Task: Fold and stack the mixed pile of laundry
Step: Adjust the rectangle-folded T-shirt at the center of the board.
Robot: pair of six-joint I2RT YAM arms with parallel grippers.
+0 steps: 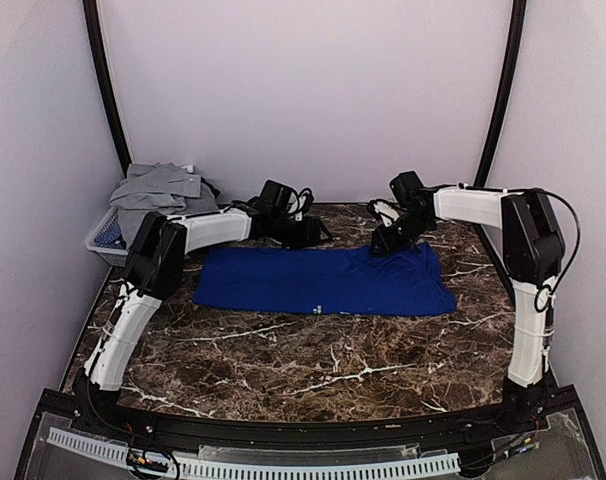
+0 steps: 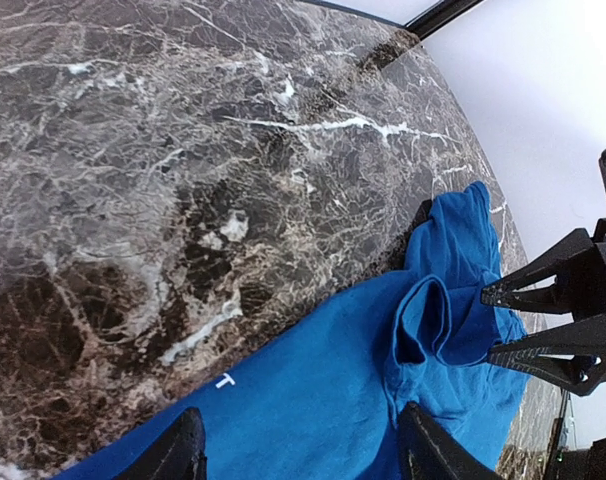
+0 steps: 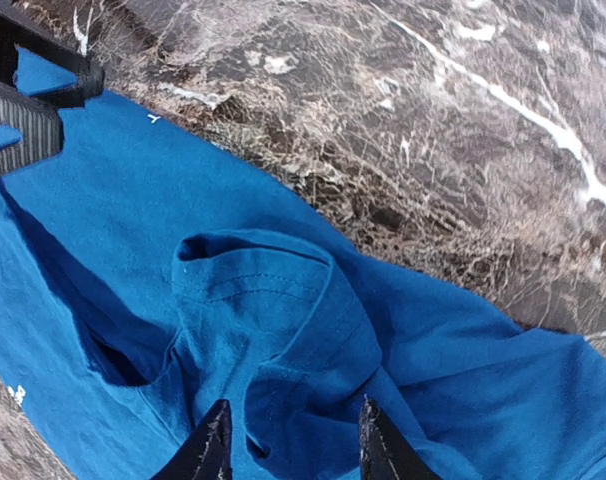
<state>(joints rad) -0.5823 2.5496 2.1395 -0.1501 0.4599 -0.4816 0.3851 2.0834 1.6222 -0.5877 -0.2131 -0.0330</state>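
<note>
One royal-blue T-shirt (image 1: 323, 282) with small white print lies flat on the brown marble table (image 1: 313, 370), its long axis side to side beneath two claws. The left claw (image 2: 305, 450) hovers open over it. The right claw (image 3: 295, 445) straddles a raised sleeve fold, grip unclear. Beyond the left claw, a pale mesh basket (image 1: 101, 245) holds grey garments (image 1: 163, 188).

marble table (image 1: 313, 360) | blue T-shirt (image 1: 323, 282) spread across far half | basket (image 1: 105, 243) at far-left corner
</note>
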